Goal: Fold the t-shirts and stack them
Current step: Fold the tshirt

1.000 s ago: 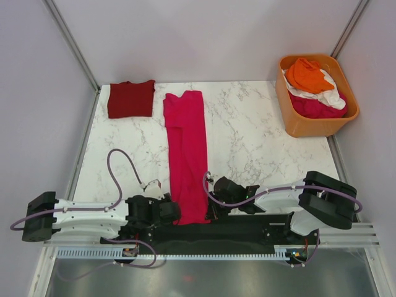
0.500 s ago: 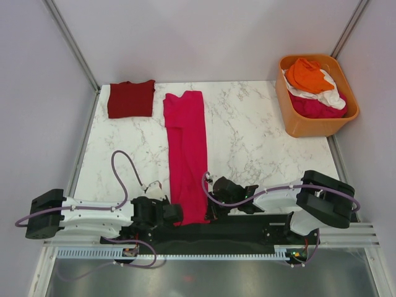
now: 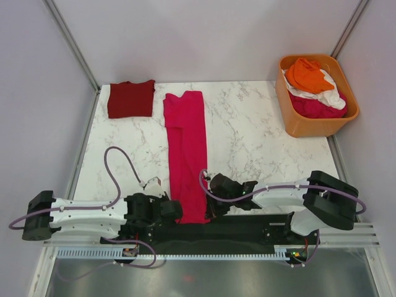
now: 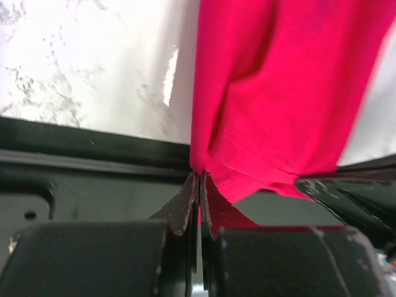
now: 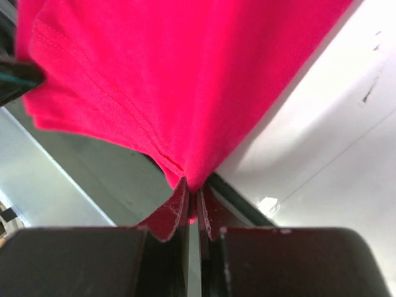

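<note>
1. Progress: maroon t-shirt (image 3: 130,98) lies folded at the upper left of the counter (image 3: 260,142).
2. Magenta t-shirt (image 3: 185,148), at centre, is a long narrow strip; left gripper (image 4: 198,185) and right gripper (image 5: 193,193) each pinch its near hem.
3. Remaining, by judgement: cross-folds, stacking, and the heaped t-shirts (image 3: 308,74) in the tub (image 3: 297,127) at upper right.

This looked like a robotics lab test cell. A white marble-patterned counter (image 3: 247,142) sat boxed in by plain pale wall panels (image 3: 198,37) framed with bare aluminium struts (image 3: 70,42). A white-and-black left robot arm (image 3: 80,213) and its right twin (image 3: 284,198) were bolted to a black base rail (image 3: 241,232), beside a slotted white cable duct (image 3: 204,253).
</note>
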